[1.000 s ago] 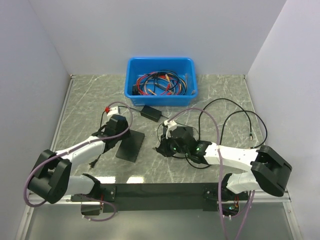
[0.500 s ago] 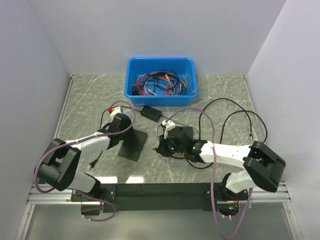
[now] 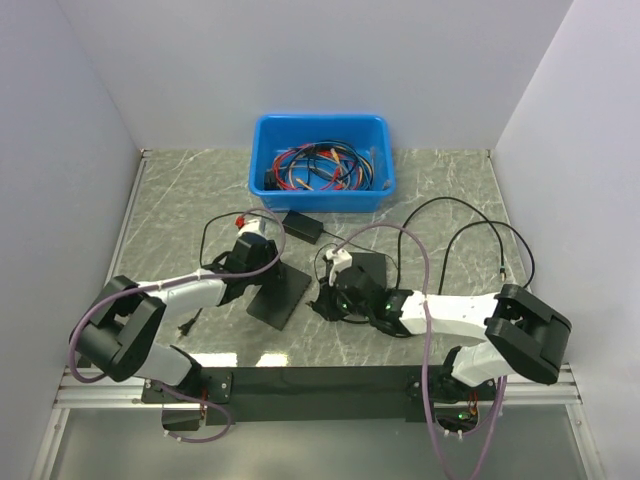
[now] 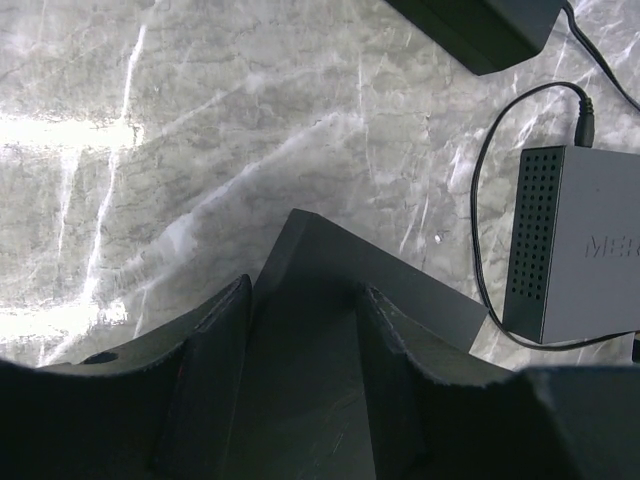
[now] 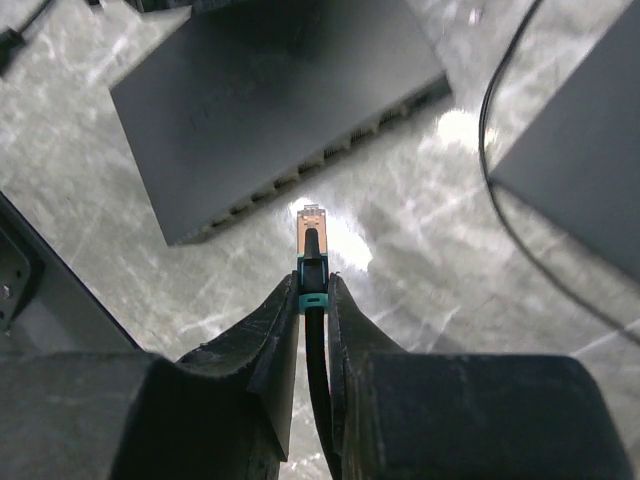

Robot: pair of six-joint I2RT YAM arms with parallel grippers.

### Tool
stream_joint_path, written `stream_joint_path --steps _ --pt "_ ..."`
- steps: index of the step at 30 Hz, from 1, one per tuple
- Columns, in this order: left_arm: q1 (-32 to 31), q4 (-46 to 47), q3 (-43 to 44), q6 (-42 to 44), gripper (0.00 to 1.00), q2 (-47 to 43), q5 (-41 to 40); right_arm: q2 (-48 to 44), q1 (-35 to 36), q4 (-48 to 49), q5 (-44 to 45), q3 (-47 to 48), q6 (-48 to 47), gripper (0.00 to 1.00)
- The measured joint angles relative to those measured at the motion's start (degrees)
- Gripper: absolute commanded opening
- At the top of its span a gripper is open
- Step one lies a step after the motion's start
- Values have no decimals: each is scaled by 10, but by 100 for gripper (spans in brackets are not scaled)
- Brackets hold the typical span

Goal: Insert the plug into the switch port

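**A:** While the right fingers (image 5: 275,330) are clamped on the small black brass-tipped plug (image 5: 311,235), is it seated?

**B:** No. Its tip stands just short of the port row (image 5: 330,150) on the flat black switch box (image 5: 270,90). The left fingers (image 4: 215,340) grip that box on the desk (image 5: 400,260). Insertion not yet done.
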Motion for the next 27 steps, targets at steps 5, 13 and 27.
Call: stream_joint_path --steps 5,13,27 --pt "-3 4 -7 1 59 -12 -2 -8 37 38 41 -43 29 0" --pt "-7 31 -50 -10 78 -49 -2 -3 88 104 97 -84 57 0" --pt "-9 118 -154 -36 71 -117 10 84 107 196 119 -75 62 0"
